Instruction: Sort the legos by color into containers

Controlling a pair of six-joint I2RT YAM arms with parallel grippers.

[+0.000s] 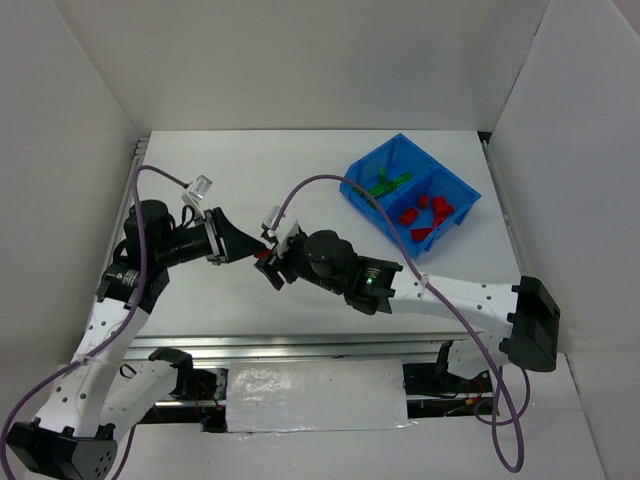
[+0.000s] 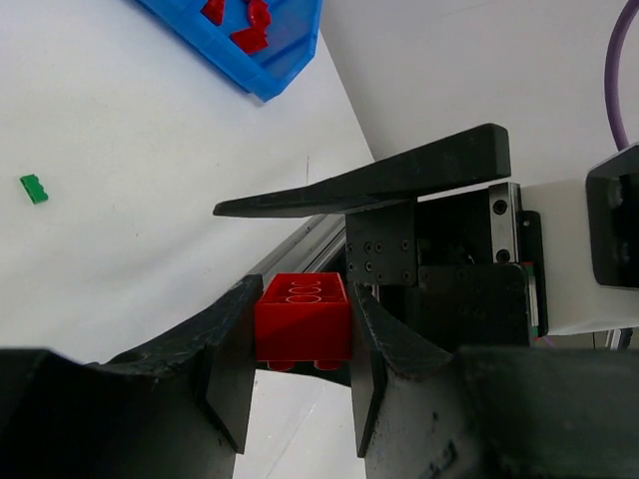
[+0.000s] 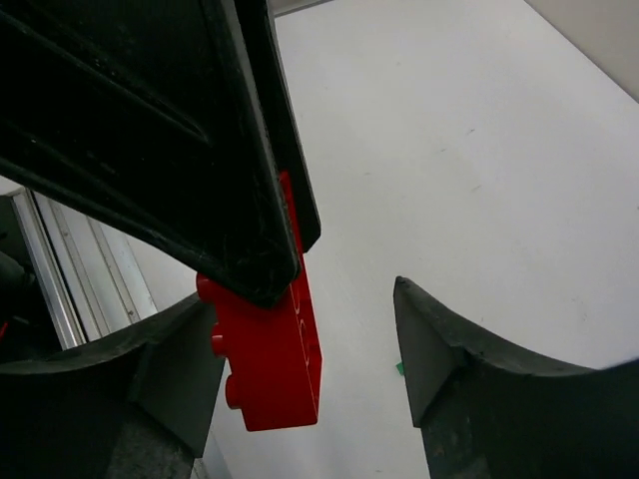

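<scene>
Red shiny plastic sits in the left hand [image 2: 300,334]: it pinches 1 small red lego [image 2: 303,314] tight between its 2 black fingers, up off the white table [image 1: 300,170]. The brick is a hard little box with sharp corners and round bumps on 1 side. The right hand [image 3: 310,319] is spread wide around the same brick. 1 of its dark, wedge-shaped fingers is just beside the brick and the other is well apart from it. It looks like the brick is being passed from 1 hand to the other. Next, the right hand needs to squeeze the flat sides of the brick before the left hand lets go, or the smooth plastic may slip and fall. Then the brick should go to the blue bin [image 1: 370,160] at the far right of the table. A thin wall splits the bin into 2 parts: green legos [image 1: 385,183] lie in the left part and red legos [image 1: 425,212] lie in the right part, so this brick belongs on the right. 1 tiny green lego [image 2: 33,188] lies alone on the table, not sorted yet.
</scene>
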